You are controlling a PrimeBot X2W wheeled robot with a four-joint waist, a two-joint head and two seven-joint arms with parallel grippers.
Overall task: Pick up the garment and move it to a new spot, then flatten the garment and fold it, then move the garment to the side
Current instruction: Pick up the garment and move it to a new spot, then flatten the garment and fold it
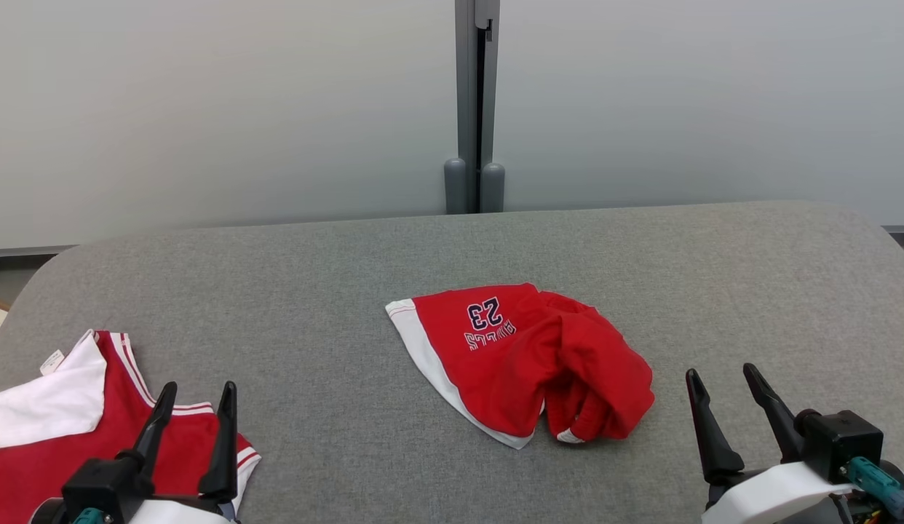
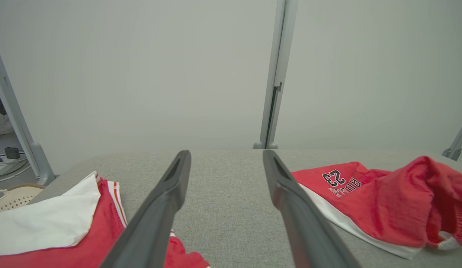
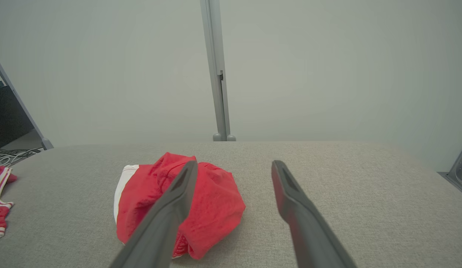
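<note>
A crumpled red garment with white trim and the number 23 lies in the middle of the grey table; it also shows in the left wrist view as the garment and in the right wrist view as the garment. My left gripper stands open at the lower left, over a second red and white garment, holding nothing. My right gripper is open at the lower right, just right of the crumpled garment and apart from it. In the wrist views the left gripper and the right gripper are both empty.
A second red and white garment lies at the table's front left corner. A grey wall with a vertical post stands behind the table. A pale basket and cables sit on the floor to the left.
</note>
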